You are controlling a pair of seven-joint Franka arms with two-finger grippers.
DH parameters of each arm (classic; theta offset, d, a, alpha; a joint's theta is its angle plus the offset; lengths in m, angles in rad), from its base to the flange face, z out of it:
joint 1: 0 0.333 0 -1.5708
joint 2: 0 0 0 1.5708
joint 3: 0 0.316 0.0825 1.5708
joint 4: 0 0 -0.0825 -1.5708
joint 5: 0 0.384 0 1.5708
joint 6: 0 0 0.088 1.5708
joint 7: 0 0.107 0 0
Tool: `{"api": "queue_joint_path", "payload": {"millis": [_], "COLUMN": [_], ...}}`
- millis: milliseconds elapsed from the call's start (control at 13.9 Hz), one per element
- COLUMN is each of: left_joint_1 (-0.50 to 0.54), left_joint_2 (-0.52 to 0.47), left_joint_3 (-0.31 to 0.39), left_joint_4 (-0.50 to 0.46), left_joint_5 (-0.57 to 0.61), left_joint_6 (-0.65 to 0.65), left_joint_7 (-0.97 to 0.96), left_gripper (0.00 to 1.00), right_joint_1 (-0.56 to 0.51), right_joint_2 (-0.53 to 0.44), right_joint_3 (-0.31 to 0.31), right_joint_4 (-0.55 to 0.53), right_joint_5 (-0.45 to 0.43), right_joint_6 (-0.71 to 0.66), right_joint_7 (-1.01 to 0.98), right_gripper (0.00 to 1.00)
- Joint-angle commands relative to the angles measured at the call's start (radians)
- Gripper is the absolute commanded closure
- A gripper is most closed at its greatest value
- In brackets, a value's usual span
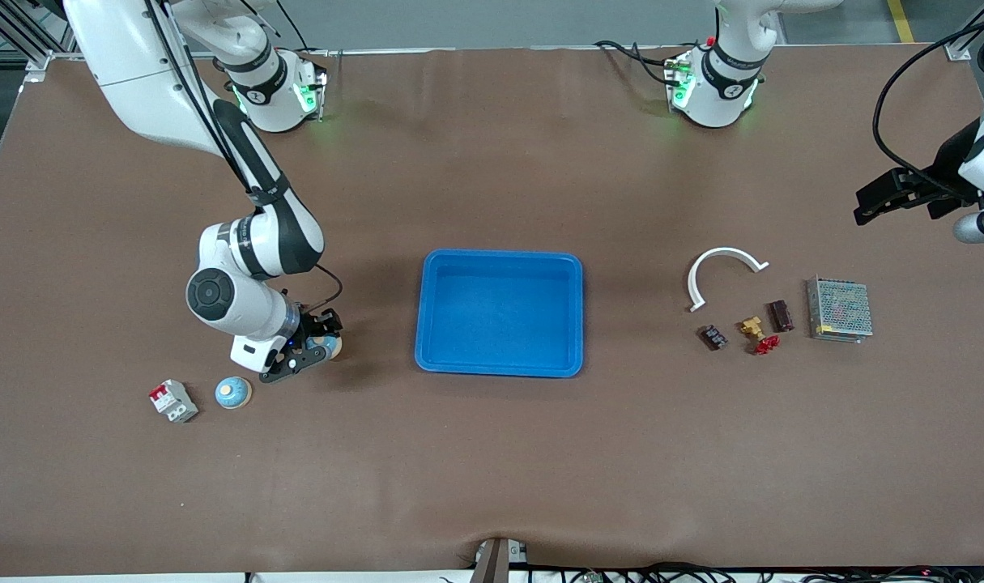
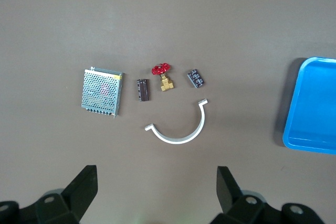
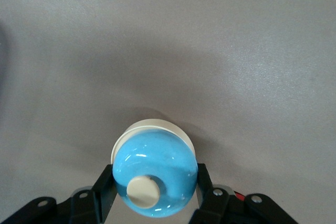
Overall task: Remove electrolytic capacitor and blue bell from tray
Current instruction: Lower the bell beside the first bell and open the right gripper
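Brown table mat [image 1: 492,470], two arm bases along its edge farthest from the front camera.

Bell [image 3: 155,174]: blue dome, cream base and button. Clamped between the fingers of the right gripper [image 1: 323,344], low at the mat between the tray and a second bell, toward the right arm's end. Whether it touches the mat cannot be told.

Second bell [image 1: 233,393]: same colours, upright on the mat, nearer the front camera than the right gripper. Breaker [image 1: 173,401]: white and red, just beside the second bell.

Tray [image 1: 500,312]: blue, rectangular, mid-table.

Capacitor [image 1: 712,337]: small dark block, on the mat toward the left arm's end, nearer the tray than the other small parts.

Valve [image 1: 759,334]: brass body, red handle, beside the capacitor. Dark block [image 1: 780,316]: between valve and power supply. Power supply [image 1: 839,309]: metal mesh case. White clip [image 1: 724,271]: half-ring, farther from the front camera than the capacitor.

Left gripper [image 2: 156,190]: fingers wide apart, holding nothing, waiting in the air above the mat past the power supply.
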Motion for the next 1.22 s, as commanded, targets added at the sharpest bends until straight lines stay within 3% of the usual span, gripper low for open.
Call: {"api": "queue_joint_path", "payload": {"millis": [0,932,1147], "left_joint_1": [-0.006,-0.004,-0.006], "left_joint_2": [-0.007,-0.013,-0.013], "left_joint_3": [-0.002,-0.003,-0.003], "left_joint_4": [0.002,0.000,0.002], "left_joint_5": [-0.006,-0.010,-0.008], "left_joint_6": [0.005,0.005,0.005], "left_joint_7": [0.017,0.017,0.017], "left_gripper": [0.00,0.00,0.00], "right_joint_1": [0.012,0.021,0.021], "right_joint_2": [-0.018,0.022,0.022], "right_joint_3": [-0.001,-0.003,-0.003], "right_joint_4": [-0.033,-0.033,-0.031], "right_joint_5": [0.019,0.018,0.019], "right_joint_6": [0.032,0.078,0.075], "right_joint_7": [0.007,0.007,0.008], "right_gripper": [0.53,0.52,0.46]}}
